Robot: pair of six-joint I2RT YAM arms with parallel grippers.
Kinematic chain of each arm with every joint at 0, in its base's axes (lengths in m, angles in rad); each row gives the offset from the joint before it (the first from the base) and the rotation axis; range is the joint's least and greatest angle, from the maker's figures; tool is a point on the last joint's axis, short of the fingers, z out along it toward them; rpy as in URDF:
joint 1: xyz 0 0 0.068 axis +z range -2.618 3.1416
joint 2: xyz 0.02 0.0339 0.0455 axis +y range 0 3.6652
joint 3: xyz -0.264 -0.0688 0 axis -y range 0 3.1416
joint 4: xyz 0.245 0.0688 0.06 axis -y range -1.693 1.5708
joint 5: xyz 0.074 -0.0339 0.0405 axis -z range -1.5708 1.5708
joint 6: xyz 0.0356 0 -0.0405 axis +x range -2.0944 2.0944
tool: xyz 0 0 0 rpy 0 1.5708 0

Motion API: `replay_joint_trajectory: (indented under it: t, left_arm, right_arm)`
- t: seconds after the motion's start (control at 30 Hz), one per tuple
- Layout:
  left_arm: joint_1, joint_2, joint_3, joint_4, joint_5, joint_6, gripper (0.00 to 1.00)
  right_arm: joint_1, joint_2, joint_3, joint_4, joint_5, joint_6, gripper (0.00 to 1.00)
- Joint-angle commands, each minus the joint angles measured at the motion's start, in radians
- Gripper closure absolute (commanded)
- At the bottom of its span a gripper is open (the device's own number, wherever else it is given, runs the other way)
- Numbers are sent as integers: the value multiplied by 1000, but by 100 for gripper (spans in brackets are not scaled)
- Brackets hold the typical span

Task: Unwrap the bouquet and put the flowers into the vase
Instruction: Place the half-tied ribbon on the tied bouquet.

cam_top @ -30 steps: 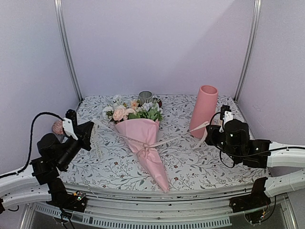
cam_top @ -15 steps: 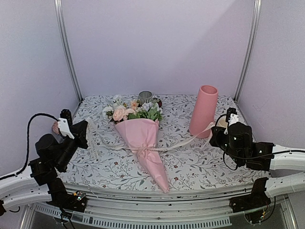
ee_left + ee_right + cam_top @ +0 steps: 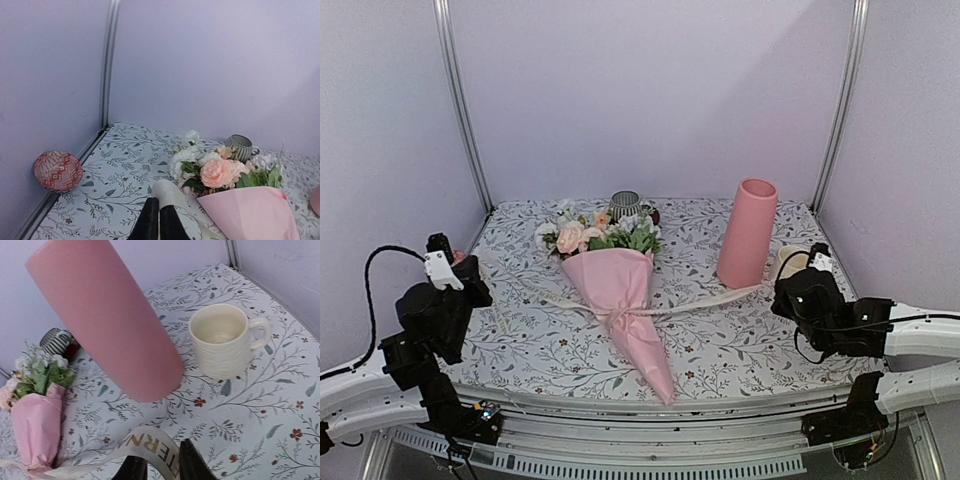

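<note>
**Legible Markings: One Item, Partly Readable**

Right wrist view: a cream fabric ribbon point(image 3: 150, 446) carries gold printed capitals along its length. On the stretch curving left the letters "ERN" can be read. On the nearer fold the letters appear to be "TER". The rest of the wording is lost to the ribbon's twist and the frame edge. In the overhead view the lettering is too small to read.
</note>
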Motion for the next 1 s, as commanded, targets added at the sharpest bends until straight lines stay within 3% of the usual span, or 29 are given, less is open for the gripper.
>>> replay_joint_trajectory:
  t: [0.0,0.07,0.1,0.13,0.27,0.3,0.33,0.47,0.53,0.63,0.67,0.73,0.8,0.87,0.97]
  left_arm:
    - [-12,30,33,-136,-350,-166,80]
    - [-12,47,61,-282,-425,-306,43]
    - [-11,54,70,-323,-448,-357,28]
    - [-11,58,78,-349,-458,-398,21]
    - [-11,60,88,-399,-535,-453,18]
    - [-12,52,92,-424,-552,-470,17]
    - [-11,38,96,-449,-563,-486,10]
    - [-11,-27,83,-470,-580,-502,8]
    - [-11,-61,77,-468,-576,-495,7]
    - [-10,-99,69,-459,-533,-457,3]
    - [-10,-107,65,-433,-509,-418,2]
    - [-9,-120,33,-248,-417,-196,2]
    - [-7,-122,13,-62,-208,-3,2]
    - [-4,-88,68,-159,-72,-103,2]
    - [19,31,178,-295,-27,-203,2]
  right_arm:
    - [-22,-8,21,-307,110,392,63]
    - [-29,-28,5,-289,99,405,36]
    - [-29,-37,-4,-270,92,389,28]
    - [-30,-43,-6,-261,87,365,23]
    - [-35,-57,8,-319,100,352,13]
    - [-39,-59,19,-364,108,378,13]
    - [-49,-62,32,-432,120,416,12]
    - [-98,-86,70,-512,137,466,12]
    - [-113,-110,67,-372,93,310,12]
    - [-135,-118,38,-70,-130,-120,12]
    - [-136,-106,37,-14,-212,-182,12]
    - [-137,-72,39,84,-369,-301,11]
    - [-137,-23,43,159,-501,-368,9]
    - [-137,32,54,206,-589,-393,8]
    - [-136,117,76,254,-672,-412,6]
